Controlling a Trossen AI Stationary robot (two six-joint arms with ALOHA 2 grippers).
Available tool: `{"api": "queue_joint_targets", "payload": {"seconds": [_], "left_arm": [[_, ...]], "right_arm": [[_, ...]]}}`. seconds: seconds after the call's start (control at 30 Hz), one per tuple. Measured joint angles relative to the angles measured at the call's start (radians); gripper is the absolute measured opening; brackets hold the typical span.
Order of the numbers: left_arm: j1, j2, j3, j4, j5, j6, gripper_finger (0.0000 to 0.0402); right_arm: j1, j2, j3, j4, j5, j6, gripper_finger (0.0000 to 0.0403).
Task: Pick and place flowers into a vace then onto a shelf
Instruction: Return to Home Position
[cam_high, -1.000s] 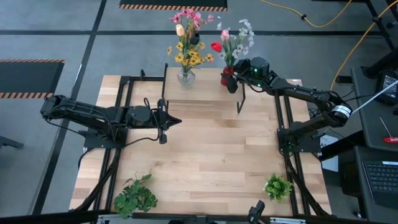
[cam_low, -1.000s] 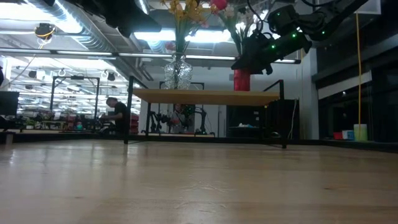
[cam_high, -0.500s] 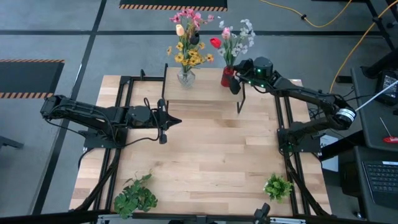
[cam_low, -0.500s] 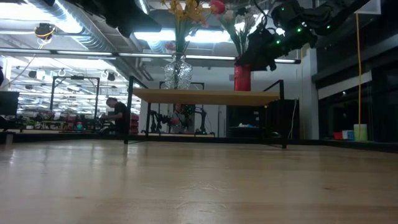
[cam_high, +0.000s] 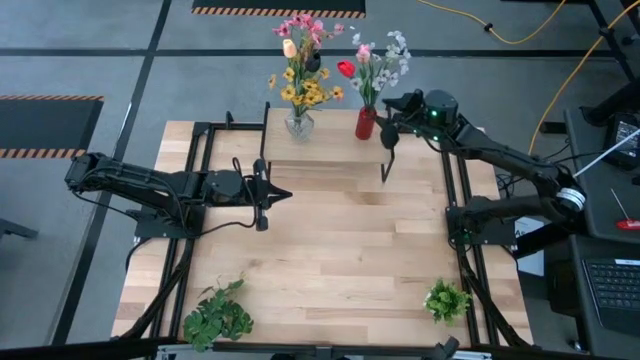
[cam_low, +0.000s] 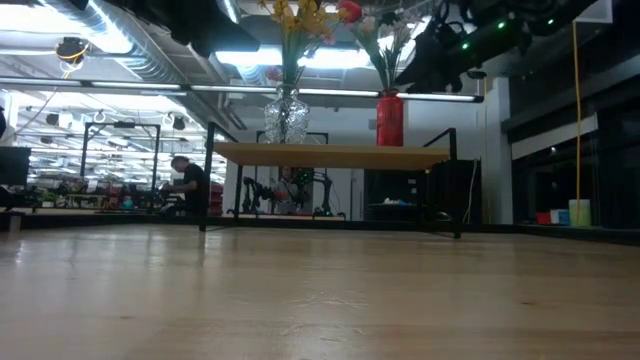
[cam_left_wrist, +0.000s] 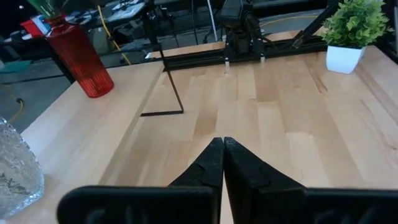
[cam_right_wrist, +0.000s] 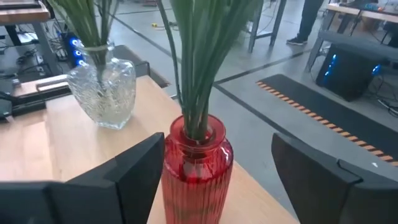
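A red vase (cam_high: 366, 124) with pink, red and white flowers (cam_high: 376, 62) stands on its base at the shelf's (cam_high: 330, 140) right end. A clear glass vase (cam_high: 298, 123) with yellow and pink flowers (cam_high: 302, 60) stands at the shelf's left end. My right gripper (cam_high: 389, 118) hovers open just right of the red vase and higher than it, touching nothing. In the right wrist view the red vase (cam_right_wrist: 196, 171) shows between the spread fingers (cam_right_wrist: 127, 180), a little beyond them. My left gripper (cam_high: 284, 195) waits shut above the table's middle left, its fingers (cam_left_wrist: 222, 163) pressed together.
The shelf stands on thin black legs (cam_low: 207, 180) at the table's far edge. A bushy green plant (cam_high: 218, 312) sits at the near left and a small potted one (cam_high: 447, 300) at the near right. Bare wood lies between them.
My right gripper has drawn back from the red vase toward the table's right edge and risen above the vase's neck. The red vase stays upright on the shelf.
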Motion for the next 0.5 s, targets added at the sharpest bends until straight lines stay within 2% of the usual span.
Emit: {"api": "queue_joint_targets", "payload": {"seconds": [0.17, 0.27, 0.37, 0.5], "left_arm": [[0.000, 0.000, 0.000, 0.017, -0.031, 0.047, 0.0003], [0.001, -0.020, 0.000, 0.035, -0.068, 0.069, 0.0001], [0.012, -0.061, -0.001, 0.022, -0.060, 0.119, 0.0002], [0.047, -0.129, 0.000, -0.022, 0.000, 0.125, 0.0001]], "right_arm": [[0.000, -0.084, 0.000, -0.097, 0.000, 0.000, 0.0293], [0.007, -0.137, 0.000, -0.189, 0.013, -0.020, 0.0265], [0.032, -0.184, 0.000, -0.271, 0.016, -0.023, 0.0205], [0.098, -0.241, -0.029, -0.331, 0.016, -0.013, 0.0093]]}}
